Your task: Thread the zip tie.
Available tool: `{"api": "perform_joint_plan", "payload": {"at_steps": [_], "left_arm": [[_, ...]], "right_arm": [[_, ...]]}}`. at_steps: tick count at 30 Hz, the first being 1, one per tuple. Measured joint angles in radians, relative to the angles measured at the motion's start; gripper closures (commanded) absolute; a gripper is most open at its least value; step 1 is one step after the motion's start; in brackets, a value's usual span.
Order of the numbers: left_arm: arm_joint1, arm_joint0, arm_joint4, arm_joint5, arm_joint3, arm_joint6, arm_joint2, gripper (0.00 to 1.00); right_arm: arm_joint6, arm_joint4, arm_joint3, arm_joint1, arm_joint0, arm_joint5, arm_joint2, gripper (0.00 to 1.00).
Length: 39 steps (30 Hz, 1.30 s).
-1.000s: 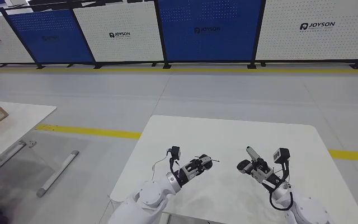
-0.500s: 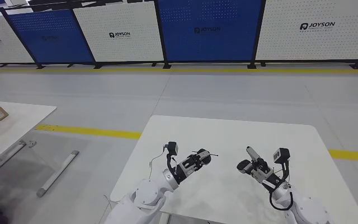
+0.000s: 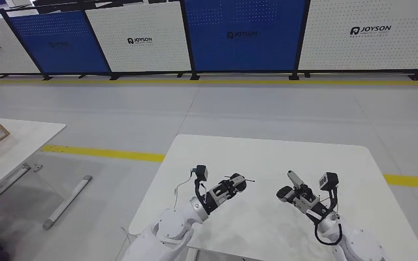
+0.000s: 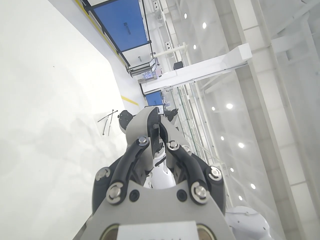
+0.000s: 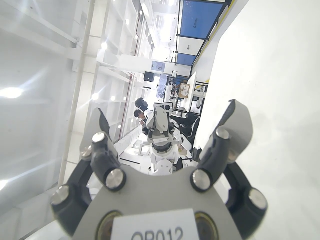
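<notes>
Left gripper (image 3: 239, 183) advanced, gripping zip tie (image 3: 251, 180); wrist view adds loose ties (image 4: 107, 116).

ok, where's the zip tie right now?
In the top view the zip tie is a thin black strand at the left gripper's tip, over the table's middle, facing the right gripper.

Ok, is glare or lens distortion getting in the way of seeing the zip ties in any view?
Left wrist view: ceiling lights flare, yet the zip ties read dark against the bright white table. Right wrist view: starburst glare from ceiling lights, room lines bowed by the lens, right claw open. Top view: even light, no glare; ties are hairlines at the left claw.
</notes>
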Motion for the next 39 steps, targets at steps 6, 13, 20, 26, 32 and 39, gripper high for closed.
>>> {"api": "perform_joint_plan", "payload": {"at_steps": [6, 13, 20, 26, 32, 39], "left_arm": [[0.0, 0.002, -0.007, -0.016, -0.036, 0.026, -0.015, 1.0], [0.007, 0.051, -0.042, -0.078, -0.134, 0.024, -0.066, 1.0], [0.007, 0.053, -0.045, -0.08, -0.136, 0.03, -0.068, 1.0], [0.006, 0.057, -0.115, -0.096, -0.174, 0.01, -0.075, 1.0], [0.008, 0.11, -0.191, -0.103, -0.321, -0.053, -0.155, 1.0], [0.001, 0.135, -0.077, -0.102, -0.312, -0.051, -0.151, 1.0]], "right_arm": [[0.0, 0.0, 0.0, 0.0, 0.0, 0.0, 0.0, 0.0], [0.0, 0.0, 0.0, 0.0, 0.0, 0.0, 0.0, 0.0], [0.0, 0.0, 0.0, 0.0, 0.0, 0.0, 0.0, 0.0], [0.0, 0.0, 0.0, 0.0, 0.0, 0.0, 0.0, 0.0], [0.0, 0.0, 0.0, 0.0, 0.0, 0.0, 0.0, 0.0], [0.0, 0.0, 0.0, 0.0, 0.0, 0.0, 0.0, 0.0]]}}
